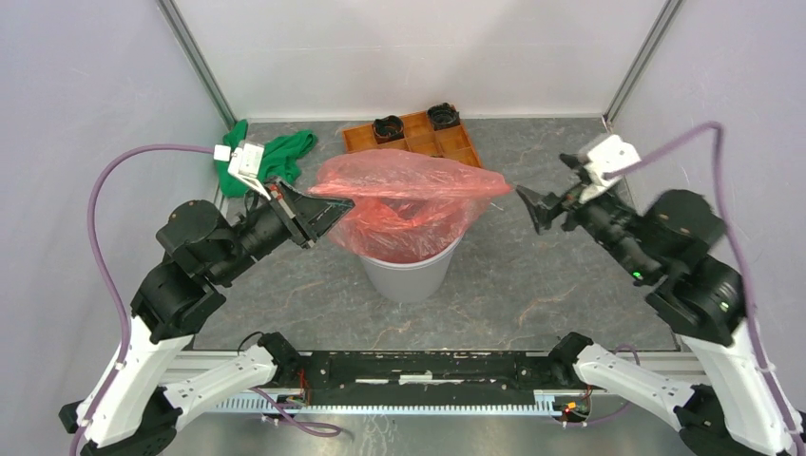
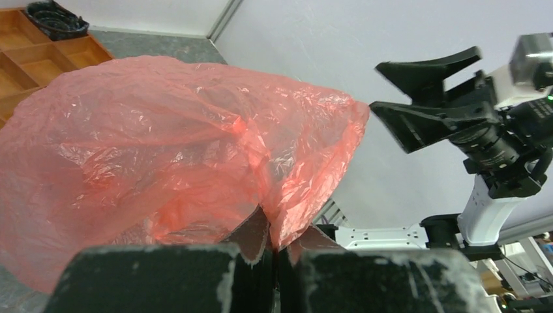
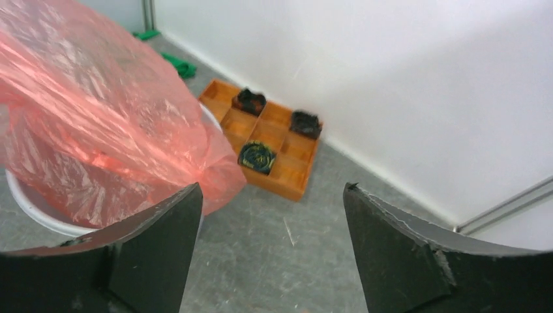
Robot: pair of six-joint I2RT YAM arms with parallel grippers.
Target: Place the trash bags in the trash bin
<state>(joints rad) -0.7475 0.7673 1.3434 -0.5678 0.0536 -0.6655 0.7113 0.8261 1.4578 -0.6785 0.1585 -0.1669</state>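
Half the job looks done: the red bag sags partly into the grey bin but mostly billows above its rim, one edge pinched between the closed jaws of the left gripper, while the right gripper hangs just beside it, jaws apart and empty.

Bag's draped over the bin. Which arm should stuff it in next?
Probably the left arm: its jaws are shut on the bag, which already hangs over the bin. The right arm has open jaws, holding nothing.
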